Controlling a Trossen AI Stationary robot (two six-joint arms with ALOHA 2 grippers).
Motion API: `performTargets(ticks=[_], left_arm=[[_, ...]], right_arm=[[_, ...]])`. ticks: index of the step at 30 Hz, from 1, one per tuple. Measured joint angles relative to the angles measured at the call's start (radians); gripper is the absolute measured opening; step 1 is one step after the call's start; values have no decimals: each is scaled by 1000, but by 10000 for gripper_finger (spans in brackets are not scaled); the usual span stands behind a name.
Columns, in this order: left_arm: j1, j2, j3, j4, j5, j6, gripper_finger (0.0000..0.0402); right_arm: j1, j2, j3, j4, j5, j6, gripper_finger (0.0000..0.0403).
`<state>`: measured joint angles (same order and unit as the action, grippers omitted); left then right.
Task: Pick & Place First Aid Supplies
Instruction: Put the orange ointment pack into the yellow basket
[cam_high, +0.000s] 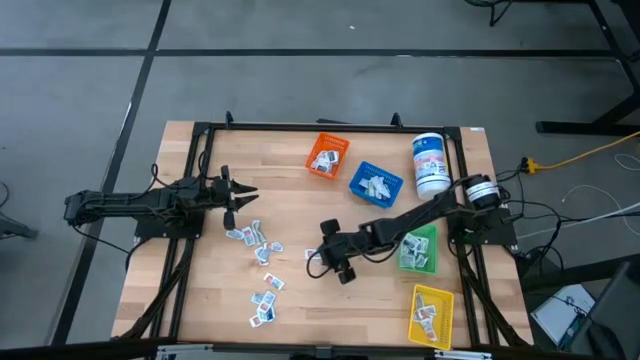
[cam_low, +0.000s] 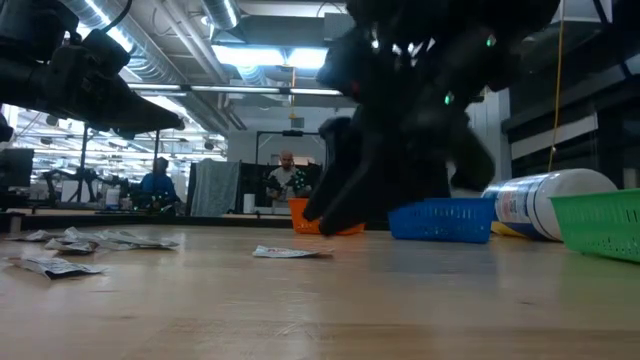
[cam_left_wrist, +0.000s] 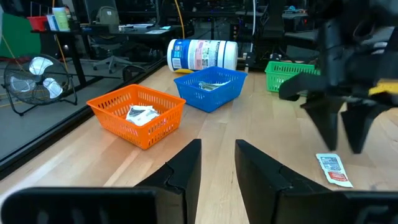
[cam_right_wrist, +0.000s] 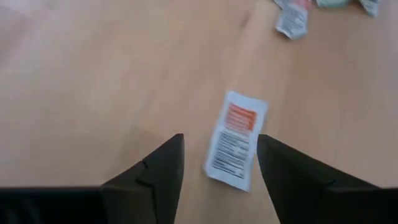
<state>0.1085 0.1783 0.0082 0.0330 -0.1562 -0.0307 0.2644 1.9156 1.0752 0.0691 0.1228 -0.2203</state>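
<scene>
Packet (cam_right_wrist: 236, 140) with orange print lies flat on the desk (cam_high: 300, 300), between the spread fingers of the right claw (cam_right_wrist: 220, 167), unheld. More packets (cam_high: 255, 245) lie scattered toward the left claw (cam_high: 240, 196), which hovers above the desk with its fingers slightly apart and empty.

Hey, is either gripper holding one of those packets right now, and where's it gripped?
Neither. The right gripper is open over a packet lying flat on the table; the left gripper is open and empty.
</scene>
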Motion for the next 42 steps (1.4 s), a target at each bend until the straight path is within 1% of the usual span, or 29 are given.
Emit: performTargets(ticks=[6, 9, 12, 20, 25, 27, 33, 42], left_arm=[[0, 0, 0, 0, 0, 0, 91], [0, 0, 0, 0, 0, 0, 92], [0, 0, 0, 0, 0, 0, 93], [0, 0, 0, 0, 0, 0, 93], [0, 0, 0, 0, 0, 0, 91], [0, 0, 0, 0, 0, 0, 91], [0, 0, 0, 0, 0, 0, 93], [0, 1, 0, -1, 0, 0, 93]], right_arm=[[-3, 64, 4, 27, 22, -43, 201], [-2, 73, 5, 28, 50, -46, 189], [-4, 74, 5, 26, 52, -46, 160], [-9, 76, 2, 22, 50, -23, 58], [-9, 77, 1, 24, 51, 5, 9], [-9, 77, 1, 24, 50, 11, 5], [-12, 71, 14, -4, -6, 34, 4], [-12, 31, 104, -246, -86, 59, 2]])
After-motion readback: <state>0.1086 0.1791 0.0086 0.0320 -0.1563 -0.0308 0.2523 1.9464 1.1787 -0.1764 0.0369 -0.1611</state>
